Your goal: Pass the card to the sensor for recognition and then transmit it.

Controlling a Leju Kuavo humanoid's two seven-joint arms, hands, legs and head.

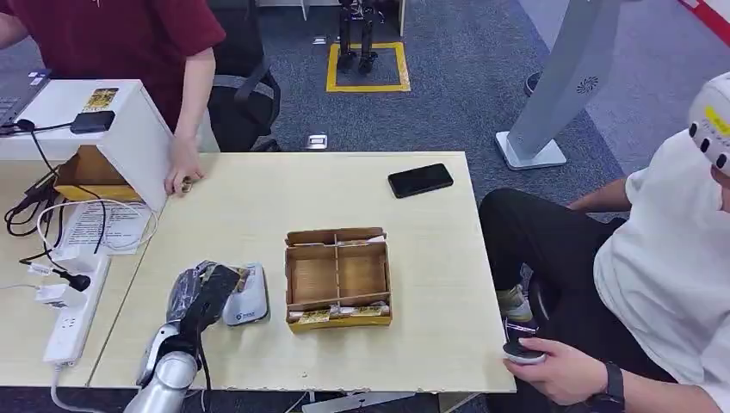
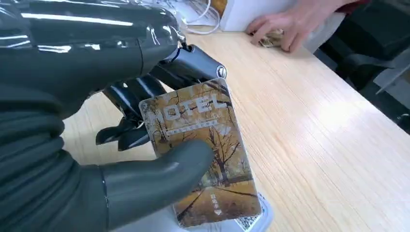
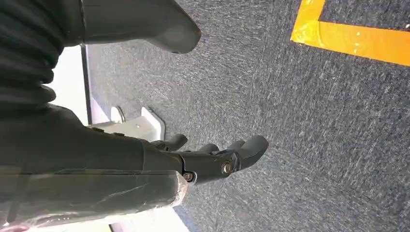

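left hand (image 2: 145,159) gripping, right hand (image 3: 203,154) hanging open

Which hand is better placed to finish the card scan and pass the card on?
Left. The left hand already holds the hotel card over the white sensor; the right hand hangs above the floor, holding nothing.

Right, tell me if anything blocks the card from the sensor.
Nothing visible does. The left hand holds the hotel card directly over the white sensor, with no object between them; the wrist view shows the card's lower edge right at the sensor's surface.
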